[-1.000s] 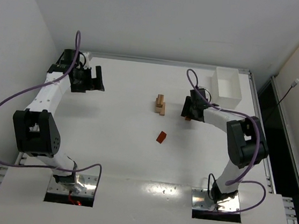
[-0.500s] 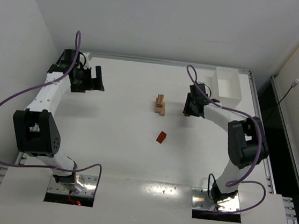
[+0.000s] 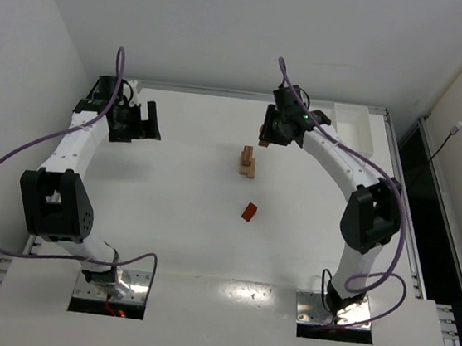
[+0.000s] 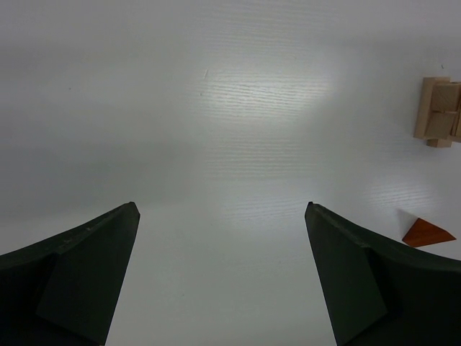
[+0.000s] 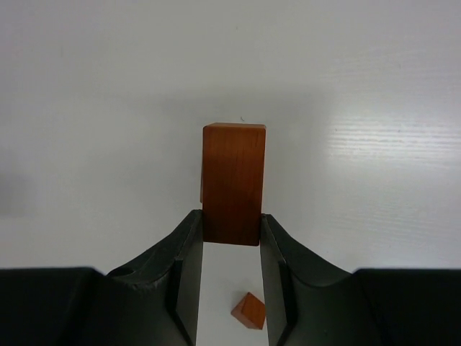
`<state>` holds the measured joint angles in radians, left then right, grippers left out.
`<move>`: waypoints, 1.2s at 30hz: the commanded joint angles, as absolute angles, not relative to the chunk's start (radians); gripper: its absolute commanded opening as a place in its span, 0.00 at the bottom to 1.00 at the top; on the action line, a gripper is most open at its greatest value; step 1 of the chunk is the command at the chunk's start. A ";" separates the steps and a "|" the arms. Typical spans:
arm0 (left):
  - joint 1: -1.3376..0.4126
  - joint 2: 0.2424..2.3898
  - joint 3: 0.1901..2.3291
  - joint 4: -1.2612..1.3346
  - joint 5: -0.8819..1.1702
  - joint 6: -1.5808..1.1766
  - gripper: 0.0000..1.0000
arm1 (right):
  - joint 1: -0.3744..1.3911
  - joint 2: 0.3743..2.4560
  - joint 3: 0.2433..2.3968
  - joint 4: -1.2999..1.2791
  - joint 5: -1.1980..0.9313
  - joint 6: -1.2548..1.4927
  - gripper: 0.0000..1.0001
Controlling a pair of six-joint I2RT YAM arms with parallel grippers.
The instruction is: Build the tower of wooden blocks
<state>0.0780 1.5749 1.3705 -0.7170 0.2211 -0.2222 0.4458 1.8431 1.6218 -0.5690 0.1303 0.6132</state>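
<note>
The tower [image 3: 249, 162] is a small stack of tan blocks at the table's middle; it also shows at the right edge of the left wrist view [image 4: 439, 112]. A reddish wedge block [image 3: 249, 212] lies on the table in front of it, seen too in the left wrist view [image 4: 428, 233] and the right wrist view [image 5: 248, 311]. My right gripper [image 3: 267, 135] is raised behind and right of the tower, shut on a reddish-brown cuboid block [image 5: 232, 184] that sticks out past the fingertips. My left gripper [image 3: 145, 121] is open and empty at the far left.
A white rectangular tray [image 3: 355, 127] stands at the back right, partly behind my right arm. A raised rail [image 3: 223, 93] runs along the table's far edge. White walls enclose the left and back sides.
My right gripper has lifted off the table with the reddish-brown block and moved left and toward the back, nearer the tower. The left arm, tower and wedge have not moved.
</note>
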 commanded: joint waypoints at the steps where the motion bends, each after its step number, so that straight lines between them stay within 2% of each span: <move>1: 0.071 1.542 1.376 -0.689 0.225 -0.235 1.00 | 0.459 1.919 1.681 -0.710 0.117 0.679 0.00; 17: 0.071 1.540 1.347 -0.680 0.255 -0.244 1.00 | 0.555 1.985 1.758 -0.692 0.166 0.689 0.00; 36: 0.071 1.559 1.365 -0.670 0.273 -0.244 1.00 | 0.555 2.048 1.792 -0.672 0.175 0.689 0.00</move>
<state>0.0780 1.5738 1.3502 -0.6937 0.2573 -0.2302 0.5583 2.0342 1.7481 -0.6891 0.1642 0.6750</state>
